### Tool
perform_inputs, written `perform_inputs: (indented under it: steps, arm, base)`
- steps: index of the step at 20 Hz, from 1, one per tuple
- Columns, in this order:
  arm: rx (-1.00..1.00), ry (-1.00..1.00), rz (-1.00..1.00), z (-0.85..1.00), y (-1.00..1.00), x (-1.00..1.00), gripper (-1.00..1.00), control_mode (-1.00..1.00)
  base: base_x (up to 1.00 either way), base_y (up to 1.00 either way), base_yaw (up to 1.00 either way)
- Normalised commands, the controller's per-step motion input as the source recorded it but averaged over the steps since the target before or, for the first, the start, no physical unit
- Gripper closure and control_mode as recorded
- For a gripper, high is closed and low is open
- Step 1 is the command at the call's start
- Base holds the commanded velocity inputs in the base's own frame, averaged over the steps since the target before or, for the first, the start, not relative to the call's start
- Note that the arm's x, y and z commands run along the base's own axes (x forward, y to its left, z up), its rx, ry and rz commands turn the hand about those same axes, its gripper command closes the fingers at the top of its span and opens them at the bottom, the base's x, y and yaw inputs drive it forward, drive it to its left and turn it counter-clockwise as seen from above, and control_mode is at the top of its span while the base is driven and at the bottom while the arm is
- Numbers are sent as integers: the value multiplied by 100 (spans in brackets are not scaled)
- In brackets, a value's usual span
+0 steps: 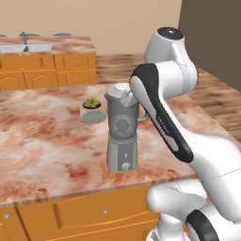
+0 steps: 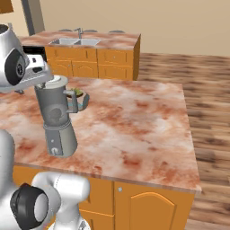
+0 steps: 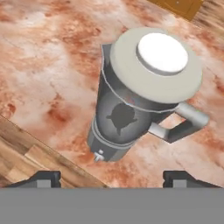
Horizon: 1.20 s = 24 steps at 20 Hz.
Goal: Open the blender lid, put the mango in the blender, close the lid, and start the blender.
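The tall grey blender [image 1: 122,136] [image 2: 56,119] [image 3: 118,118] stands upright near the front edge of the island counter. Its small round knob [image 1: 125,166] [image 3: 99,154] faces the front. The blender lid [image 1: 120,88] [image 2: 57,81] [image 3: 155,63], a pale round disc, lies flat on the jar's rim. My gripper [image 3: 113,177] hovers just above and beside the lid, open, its fingertips wide apart with nothing between them. In the left base view the hand [image 1: 128,97] sits at the lid's right edge. The mango is hidden.
A small bowl with a green plant [image 1: 92,109] [image 2: 76,93] stands just behind the blender. The marble island counter [image 1: 47,141] [image 2: 134,121] stretches wide on both sides. A sink [image 1: 26,47] [image 2: 74,42] sits in the back counter.
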Motion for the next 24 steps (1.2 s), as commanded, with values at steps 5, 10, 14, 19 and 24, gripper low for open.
perform_inputs:
  steps: [5, 10, 14, 19, 24]
  arm:
    - [-4, -22, -34, -100, 16, -65, -100, -100]
    - [-3, -24, -56, -80, 32, -16, -100, -100]
    - [-1, -24, -56, -51, 21, 0, -100, -100]
    - [0, -12, -41, -43, 0, -9, -100, -100]
    - [2, -10, -36, -66, 0, -5, -100, -100]
  base:
    - [0, 0, 0]
    - [0, 0, 0]
    - [0, 0, 0]
    - [0, 0, 0]
    - [0, 0, 0]
